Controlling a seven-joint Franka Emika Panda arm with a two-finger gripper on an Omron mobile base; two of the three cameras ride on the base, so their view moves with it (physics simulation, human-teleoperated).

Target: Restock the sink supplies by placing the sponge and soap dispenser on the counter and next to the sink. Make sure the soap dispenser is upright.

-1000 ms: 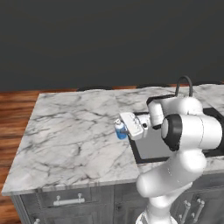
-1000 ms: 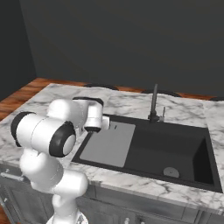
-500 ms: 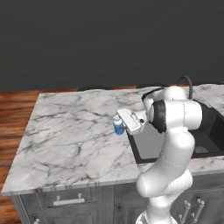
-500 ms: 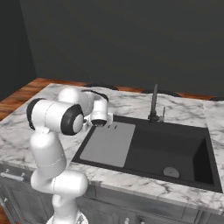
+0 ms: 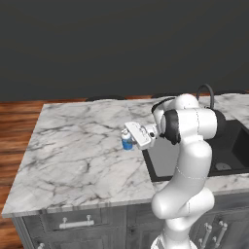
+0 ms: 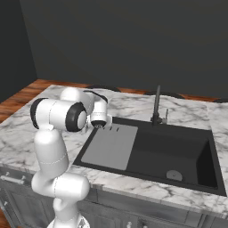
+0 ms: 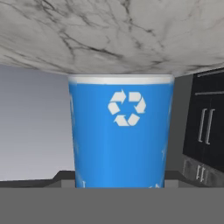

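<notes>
Placing step for the soap dispenser (image 5: 127,141): gripper (image 5: 131,138) clamped on it, bottle just off the sink's (image 6: 147,151) left edge, over the counter (image 5: 82,151); contact with the marble not discernible. Next move likely calls for setting it down upright, then letting go. Count: 1 dispenser, 1 sink, 1 faucet (image 6: 156,106). Sponge remains to be done.

- arm's elbow moved up since a second ago, standing a little taller now
- soap dispenser (image 5: 127,141) in the gripper (image 5: 130,138) barely shifted along the counter (image 5: 78,151)
</notes>
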